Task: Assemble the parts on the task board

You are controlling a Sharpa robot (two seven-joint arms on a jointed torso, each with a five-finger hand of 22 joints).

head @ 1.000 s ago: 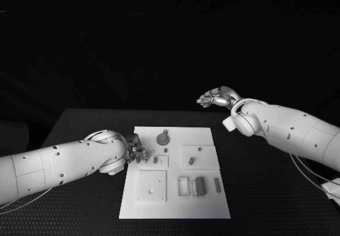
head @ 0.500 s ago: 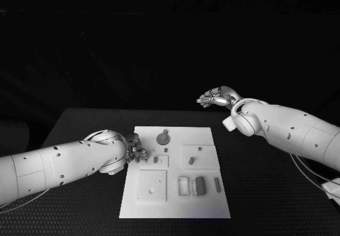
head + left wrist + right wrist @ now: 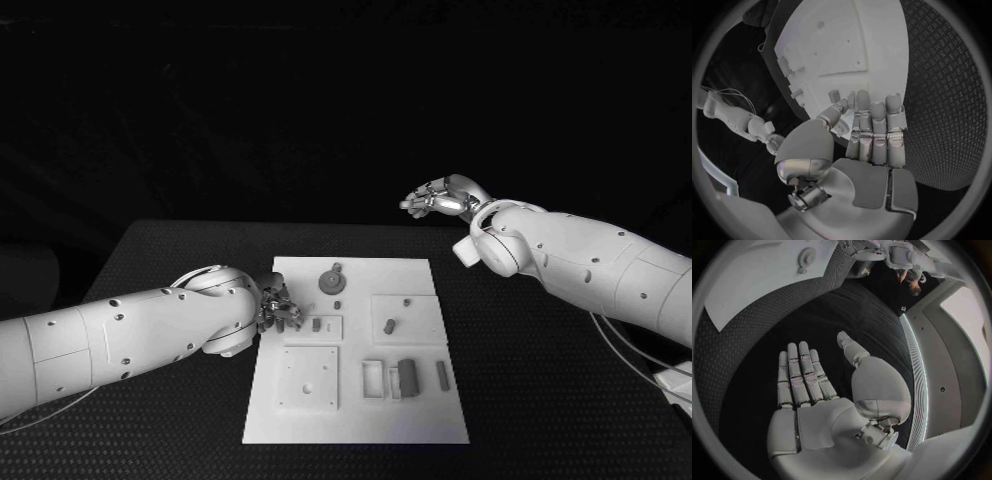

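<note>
The left hand (image 3: 278, 308) sits at the left edge of the task board (image 3: 358, 420), about level with the board's upper plates. In the left wrist view its fingers (image 3: 873, 127) lie straight and close together over the board, thumb alongside, holding nothing. A small peg (image 3: 316, 324) stands in a square plate just beside the fingertips; contact between the two cannot be confirmed.

The right hand (image 3: 444, 198) is raised beyond the far edge of the counter (image 3: 548, 400), well apart from the board. The right wrist view shows the palm flat with fingers (image 3: 799, 375) extended and the thumb spread aside, holding nothing.

The task board lies in the middle of the counter, long side running away from the robot. On it:
- a round gear (image 3: 333, 283) near the far end;
- a square plate at right with a short upright peg (image 3: 388, 326);
- a larger square plate (image 3: 309, 378) at near left;
- two open trays, a thick dark block and a narrow bar (image 3: 408, 377) side by side at near right.

No legible writing or markings appear on the board or the parts.
</note>
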